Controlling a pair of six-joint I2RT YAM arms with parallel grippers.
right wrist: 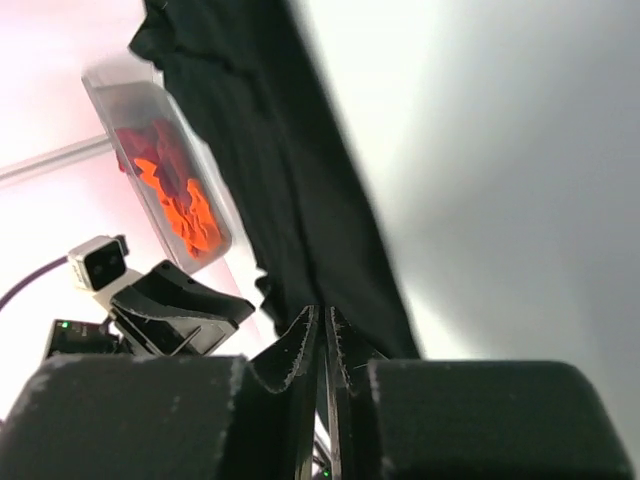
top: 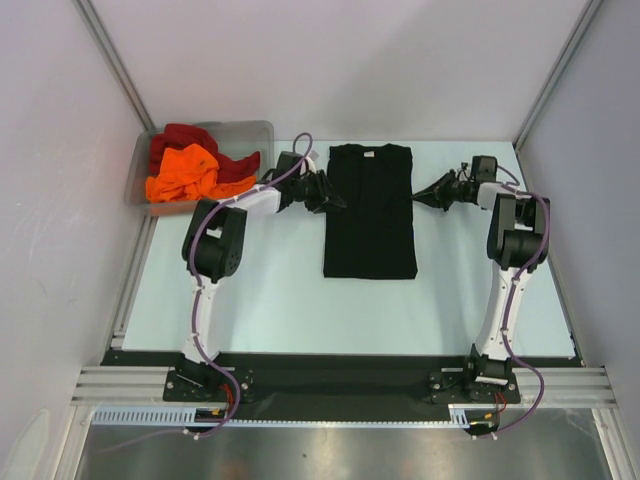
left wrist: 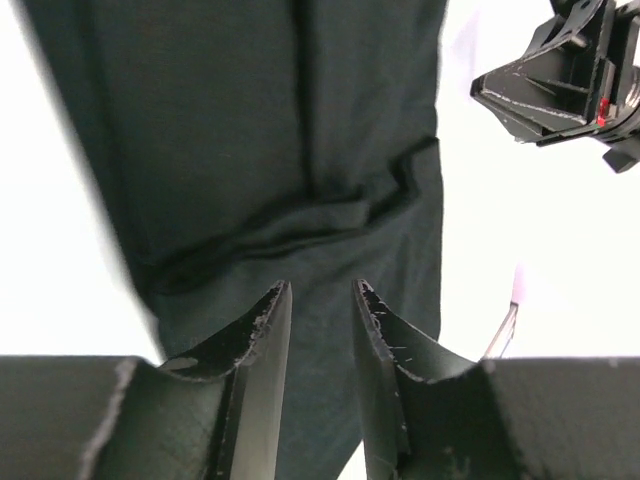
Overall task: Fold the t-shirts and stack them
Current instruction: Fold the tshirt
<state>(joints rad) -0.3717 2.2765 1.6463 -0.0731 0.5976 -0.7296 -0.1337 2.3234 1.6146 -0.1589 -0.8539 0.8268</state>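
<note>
Tool positions at a half-folded garment. The left gripper [left wrist: 315, 300] has its jaws narrowly parted with nothing between them; dark cloth shows through the gap. In the overhead view this gripper [top: 335, 197] sits over the left edge of the black t-shirt [top: 370, 215]. The right gripper [right wrist: 322, 325] has its fingers pressed almost together and carries nothing. It points at the garment's right edge [top: 420, 197] but stands just off it, over bare table [top: 260, 290] (the left wrist view confirms the gap between its tips [left wrist: 482, 92] and the cloth).

The black t-shirt lies flat as a narrow rectangle, its long axis running from the arm bases toward the far wall, collar end far. Both tools face it across the short axis, at its far half, the left one being the nearer. The remaining fold probably runs along the long axis, far end to near end; if so, each gripper would have to take its own side edge, and the right must first open.

An orange t-shirt [top: 185, 175] and a dark red t-shirt [top: 185, 135] lie crumpled in the clear bin [top: 255, 126] at far left, not yet folded.
</note>
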